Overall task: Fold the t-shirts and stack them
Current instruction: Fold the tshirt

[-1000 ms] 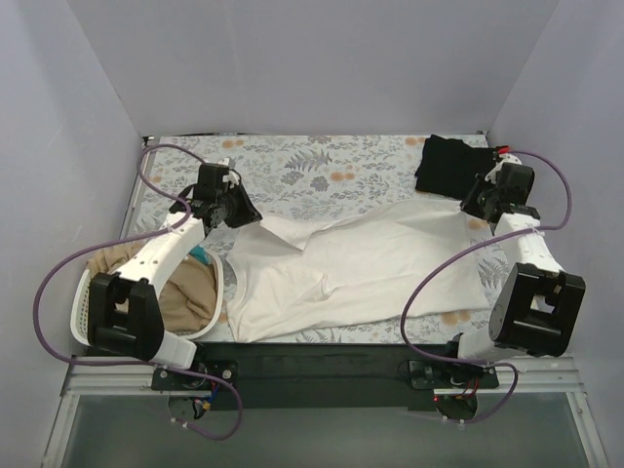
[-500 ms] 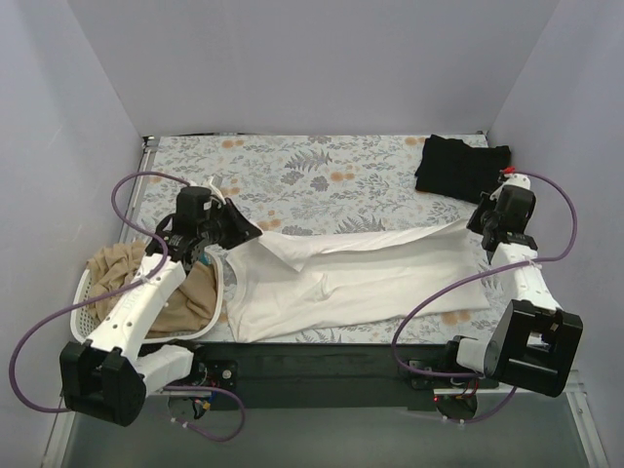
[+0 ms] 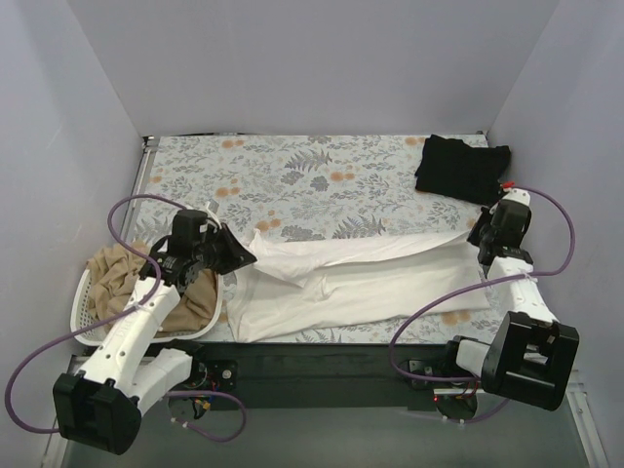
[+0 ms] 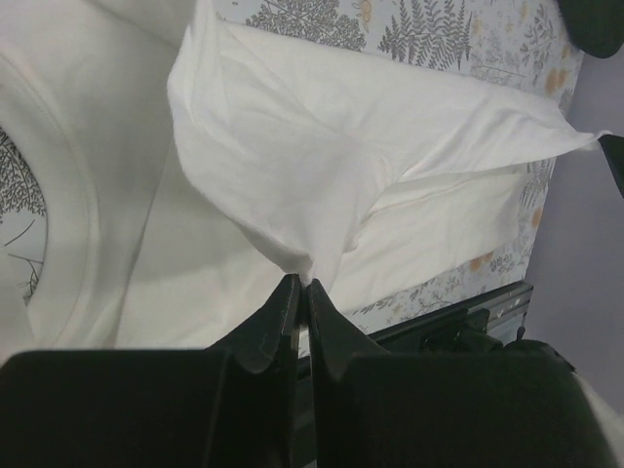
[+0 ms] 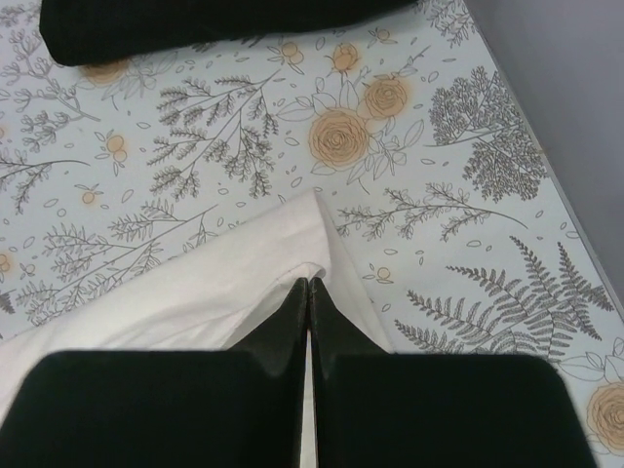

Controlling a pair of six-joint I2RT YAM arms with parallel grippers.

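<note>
Shirts spill past the wrist cameras' frames

The black t-shirt (image 5: pixel 195 24) is cut off at 12 o'clock in the right wrist view, and the white t-shirt (image 4: pixel 292 146) runs out at 9 o'clock in the left wrist view. From above, the left arm (image 3: pixel 127 327) hides part of the tan t-shirt (image 3: pixel 115 271) and the basket (image 3: pixel 86 312).

At the bottom centre of the frame, the left gripper (image 4: pixel 301 285) has its two dark fingers pressed together on a raised fold of the white t-shirt (image 4: pixel 292 146). The shirt's neckline (image 4: pixel 78 195) curves down the left side. A floral cloth (image 4: pixel 429 39) shows along the top, and a dark rail (image 4: pixel 458 322) sits at lower right.
</note>
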